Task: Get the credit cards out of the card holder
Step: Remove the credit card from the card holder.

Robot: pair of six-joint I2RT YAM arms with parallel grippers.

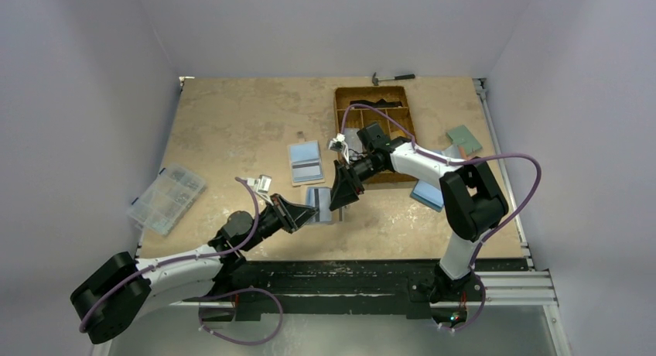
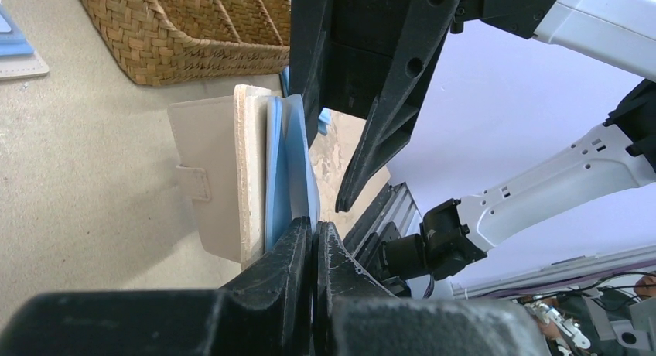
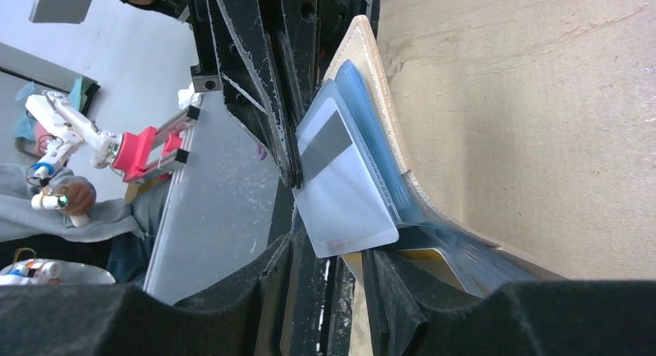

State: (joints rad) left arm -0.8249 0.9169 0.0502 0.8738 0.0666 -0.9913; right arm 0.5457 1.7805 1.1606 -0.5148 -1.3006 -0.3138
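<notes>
Shot top-down from high at near edge, covering whole desk. Shot from both wrists too: very close, low, facing each other, sharing card holder between.

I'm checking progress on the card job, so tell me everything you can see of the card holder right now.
The card holder is a thin tan bifold, leather-like, with a small closing tab. It is open and held roughly flat, showing light blue inner pockets. A pale credit card with a grey stripe sticks out of the pockets pinched by the left fingers. The right fingers straddle its end, apart. The holder is held up off the table.
</notes>
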